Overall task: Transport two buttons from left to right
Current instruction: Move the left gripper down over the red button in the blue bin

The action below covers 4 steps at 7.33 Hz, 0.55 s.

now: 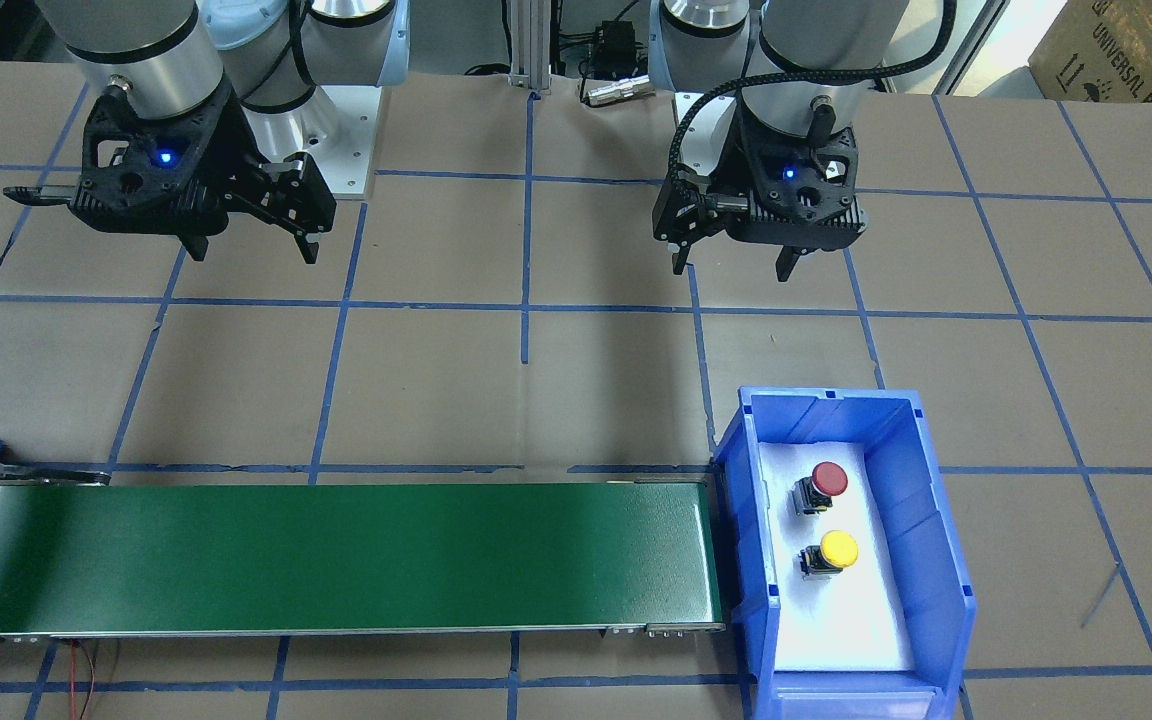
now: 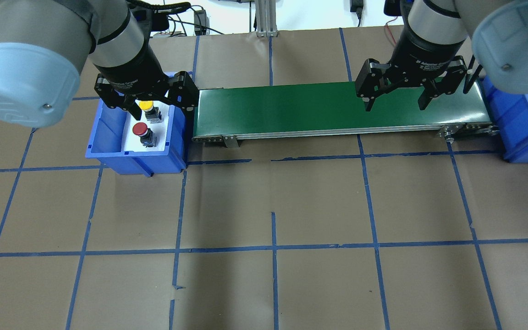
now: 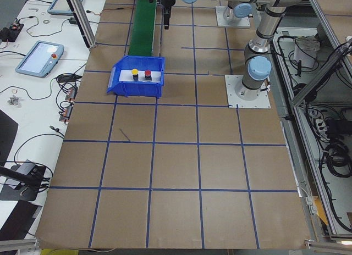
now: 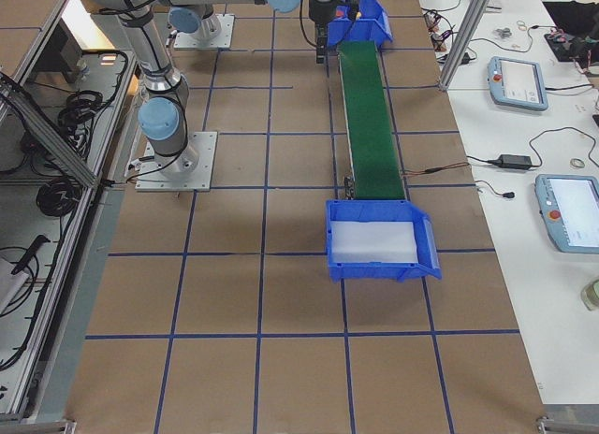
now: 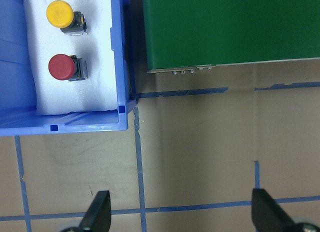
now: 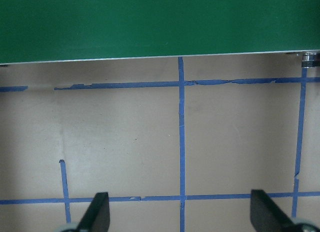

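Note:
Two buttons lie on white foam inside a blue bin (image 1: 736, 440) at the left end of a green conveyor belt (image 1: 336, 555): a red button (image 1: 829, 478) and a yellow button (image 1: 838, 548). The left wrist view has the red button (image 5: 61, 66) and the yellow button (image 5: 59, 13) at its upper left. My left gripper (image 1: 731, 268) hangs open and empty above the table, on the robot's side of the bin. My right gripper (image 1: 254, 252) is also open and empty, above the table on the robot's side of the belt's right part.
A second blue bin (image 4: 379, 266) with bare white foam stands at the belt's right end. The brown table (image 2: 273, 201) carries a blue tape grid. Arm bases (image 3: 248, 93) stand at the robot's edge, and tablets and cables lie on side benches.

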Motion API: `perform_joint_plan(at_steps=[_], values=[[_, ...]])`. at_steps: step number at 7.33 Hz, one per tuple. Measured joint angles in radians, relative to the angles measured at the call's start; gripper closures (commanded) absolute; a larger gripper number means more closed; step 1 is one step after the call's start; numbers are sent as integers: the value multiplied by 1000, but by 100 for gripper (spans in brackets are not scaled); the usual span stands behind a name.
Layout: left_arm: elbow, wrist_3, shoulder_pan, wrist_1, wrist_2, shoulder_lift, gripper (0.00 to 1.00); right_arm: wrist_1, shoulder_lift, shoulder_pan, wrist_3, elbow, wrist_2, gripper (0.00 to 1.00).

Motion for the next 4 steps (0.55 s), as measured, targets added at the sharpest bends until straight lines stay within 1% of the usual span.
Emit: perform_joint_plan(at_steps=[4], values=[[-1, 8, 3, 9, 2, 0, 0, -2, 1, 0, 0, 3, -1, 0]])
